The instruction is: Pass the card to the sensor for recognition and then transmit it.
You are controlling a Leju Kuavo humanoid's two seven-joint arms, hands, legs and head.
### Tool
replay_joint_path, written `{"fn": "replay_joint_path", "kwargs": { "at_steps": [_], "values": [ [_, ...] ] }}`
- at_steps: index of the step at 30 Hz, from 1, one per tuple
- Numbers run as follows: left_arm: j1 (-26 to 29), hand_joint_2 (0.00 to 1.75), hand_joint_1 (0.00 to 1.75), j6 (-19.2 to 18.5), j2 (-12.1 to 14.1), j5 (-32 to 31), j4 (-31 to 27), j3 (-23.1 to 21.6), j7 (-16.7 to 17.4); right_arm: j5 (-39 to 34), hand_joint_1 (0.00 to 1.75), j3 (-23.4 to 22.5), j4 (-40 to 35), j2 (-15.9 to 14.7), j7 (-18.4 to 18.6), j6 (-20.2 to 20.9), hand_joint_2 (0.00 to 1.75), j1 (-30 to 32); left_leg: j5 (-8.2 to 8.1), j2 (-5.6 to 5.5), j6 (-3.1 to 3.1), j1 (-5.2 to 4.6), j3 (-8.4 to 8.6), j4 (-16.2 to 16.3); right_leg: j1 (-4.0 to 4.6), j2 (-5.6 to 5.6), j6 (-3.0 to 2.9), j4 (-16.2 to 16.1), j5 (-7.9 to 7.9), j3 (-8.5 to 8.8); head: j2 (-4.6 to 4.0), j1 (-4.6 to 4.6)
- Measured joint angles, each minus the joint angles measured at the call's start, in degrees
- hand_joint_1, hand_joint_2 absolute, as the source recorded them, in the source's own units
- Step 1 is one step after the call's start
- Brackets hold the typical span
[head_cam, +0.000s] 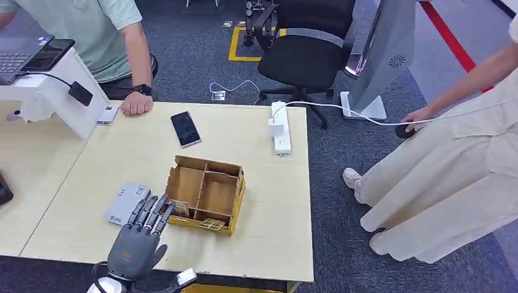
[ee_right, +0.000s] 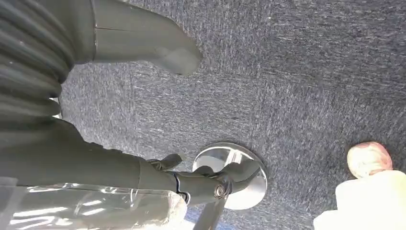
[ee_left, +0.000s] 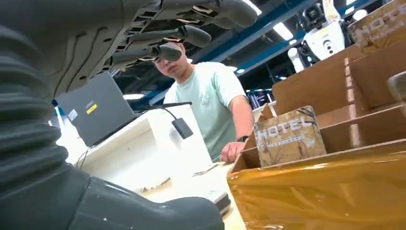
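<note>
your left hand (head_cam: 137, 235) sits over the near edge of the table (head_cam: 269, 244), fingers (head_cam: 154, 212) stretched forward and spread, grasping nothing. the fingertips reach the near left corner of the cardboard box (head_cam: 206, 193); you can't tell from the head view whether they touch it. the box is divided into compartments. the card (ee_left: 288, 135), printed "hotel", stands upright in the near left compartment, leaning on the wall, just ahead of your fingers. a second patterned card (head_cam: 212, 223) lies in the near right compartment.

the sensor (head_cam: 127, 202), a flat grey pad, lies on the table just left of the box, beside your hand.

your right hand (ee_right: 143, 110) hangs over grey carpet (ee_right: 297, 76), thumb and fingers apart, nothing in it.

further back on the table: a phone (head_cam: 185, 129), a white power strip (head_cam: 280, 127). one person (head_cam: 98, 36) rests a fist at the far edge; another person (head_cam: 452, 159) in pale clothes stands to the right.
</note>
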Motion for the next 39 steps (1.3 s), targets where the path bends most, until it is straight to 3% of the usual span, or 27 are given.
{"fn": "replay_joint_path", "kwargs": {
  "at_steps": [15,39],
  "values": [
    [-4.5,1.75,0.0,0.72,-2.27,0.0,0.74,-8.04,0.09,0.07,0.0,0.37,0.02,0.0,0.52,-0.07,1.75,-0.26,0.0,-0.01,0.0,0.0,0.0,0.01,0.0,-0.01,0.0,0.0,0.01,0.01,0.0,0.0],
    [-9.35,1.75,0.0,1.9,-4.85,0.0,7.7,-12.46,-0.15,0.68,0.0,1.29,0.11,0.0,1.01,-0.07,1.75,-0.71,0.0,-0.01,0.0,-0.01,0.0,0.01,0.0,-0.01,0.0,0.0,0.01,0.0,-0.02,0.0]
  ]
}}
